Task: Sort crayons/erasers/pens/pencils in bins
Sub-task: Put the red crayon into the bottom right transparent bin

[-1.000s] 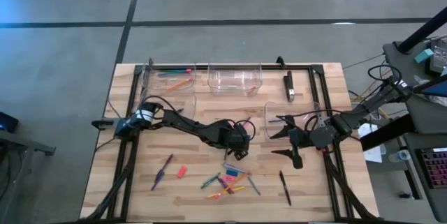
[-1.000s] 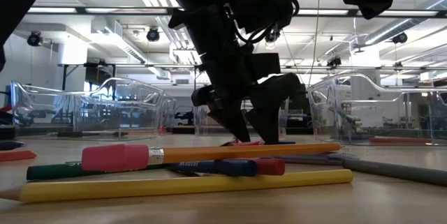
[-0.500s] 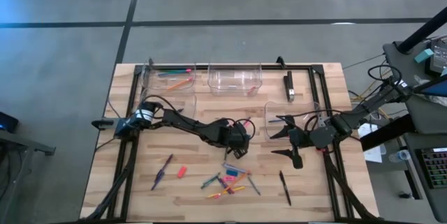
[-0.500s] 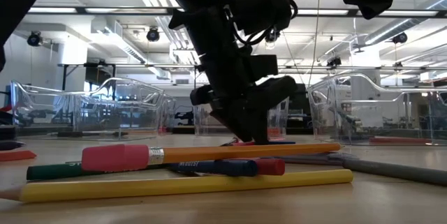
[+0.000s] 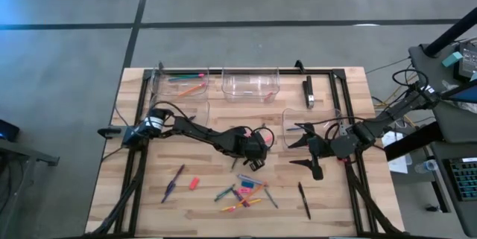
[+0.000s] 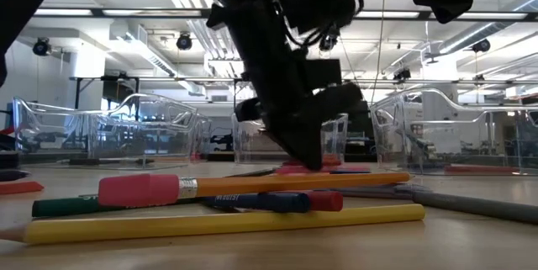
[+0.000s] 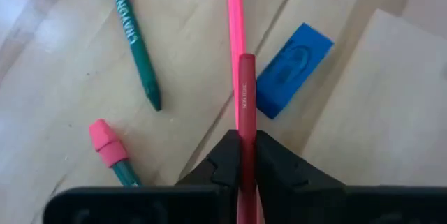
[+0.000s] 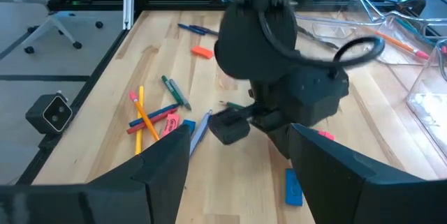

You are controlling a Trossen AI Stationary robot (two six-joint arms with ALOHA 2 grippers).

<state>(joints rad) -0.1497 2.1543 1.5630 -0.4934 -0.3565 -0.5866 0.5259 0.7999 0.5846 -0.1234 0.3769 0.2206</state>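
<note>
Showing, from above, the left end effector (image 5: 255,162) over the loose pile at the surface's (image 5: 141,194) near centre, while the right end effector (image 5: 302,152) waits to its right with fingers apart and empty, beside a clear bin (image 5: 298,129). Level view: dark fingers (image 6: 307,148) meet behind a yellow pencil (image 6: 227,222). Left wrist view: fingers pinched shut on a red crayon (image 7: 246,91), apparently gripped lengthwise for lifting, with a pink pencil (image 7: 235,21) and blue eraser (image 7: 292,69) just beyond.
</note>
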